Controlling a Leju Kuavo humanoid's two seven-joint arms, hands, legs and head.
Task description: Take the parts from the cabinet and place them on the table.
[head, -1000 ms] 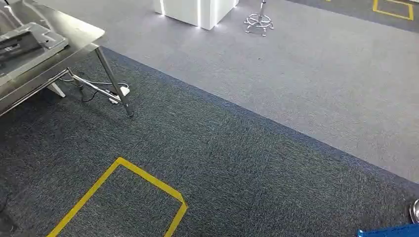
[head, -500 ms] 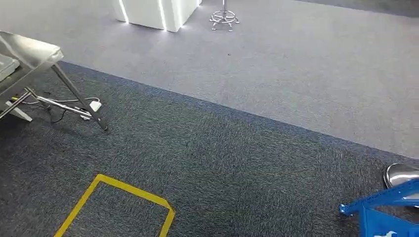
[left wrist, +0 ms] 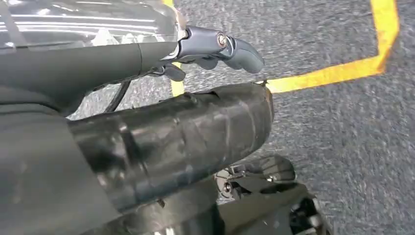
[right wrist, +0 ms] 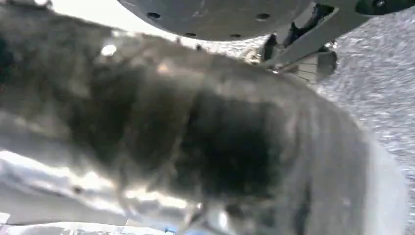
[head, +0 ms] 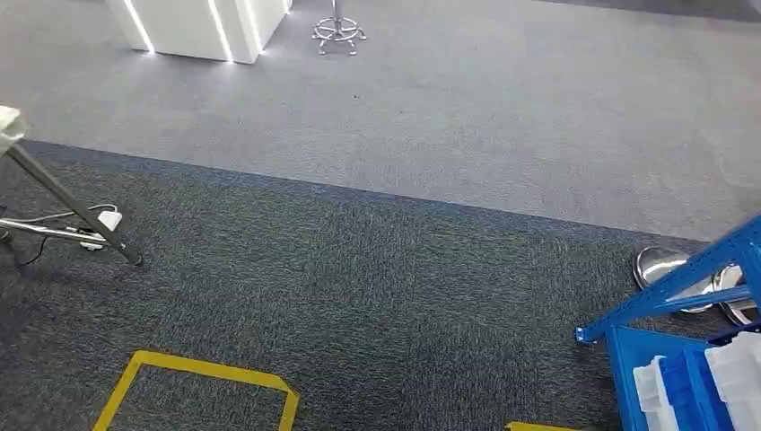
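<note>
The blue cabinet enters the head view at the lower right, with white containers on its shelf. Only a corner of the metal table is seen, at the far left edge, above its slanted leg. My left hand hangs over the carpet in the left wrist view, thumb stretched out, with nothing in it. In the right wrist view my right hand is a blurred grey mass and its fingers cannot be made out.
Shiny metal stool bases stand on the floor behind the cabinet. A power strip and cables sit by the table leg. Yellow floor tape marks a box. A white lit block and a stool base stand far back.
The whole picture has shifted left, so the camera has turned right. The table has slid almost out at the left and the blue cabinet has come in at the right.
</note>
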